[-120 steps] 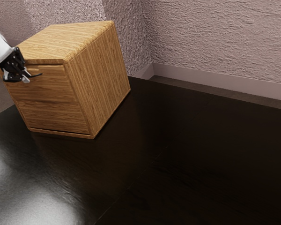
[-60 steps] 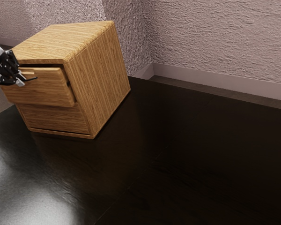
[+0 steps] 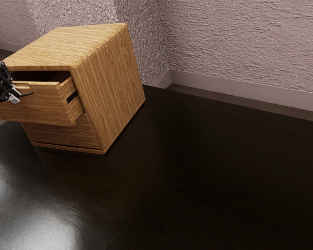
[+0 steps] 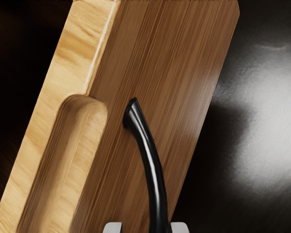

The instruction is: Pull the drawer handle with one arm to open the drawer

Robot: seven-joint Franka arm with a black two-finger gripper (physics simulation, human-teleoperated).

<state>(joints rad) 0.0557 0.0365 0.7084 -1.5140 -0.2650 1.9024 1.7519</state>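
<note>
A wooden cabinet (image 3: 101, 88) of light, striped grain stands on the dark glossy surface (image 3: 208, 172), at the exterior view's far left, close to the corner of the rough grey wall (image 3: 240, 41). It has two drawers on its front. The upper drawer (image 3: 41, 101) stands partly pulled out toward the exterior view's left, with a dark gap open above its front panel and part of its side wall showing. The lower drawer (image 3: 62, 134) sits flush in the cabinet.

The handle (image 3: 25, 94) is a thin, black, curved bar on the upper drawer's front. In the wrist view it bends out of the wood and runs down along the panel, shiny along its edge.

The black fingers (image 3: 11, 96) are at the exterior view's left edge, right at the drawer front, closed narrowly on the handle. One end of the bar sticks out past them to the right. In the wrist view the bar passes between two pale pads.
</note>
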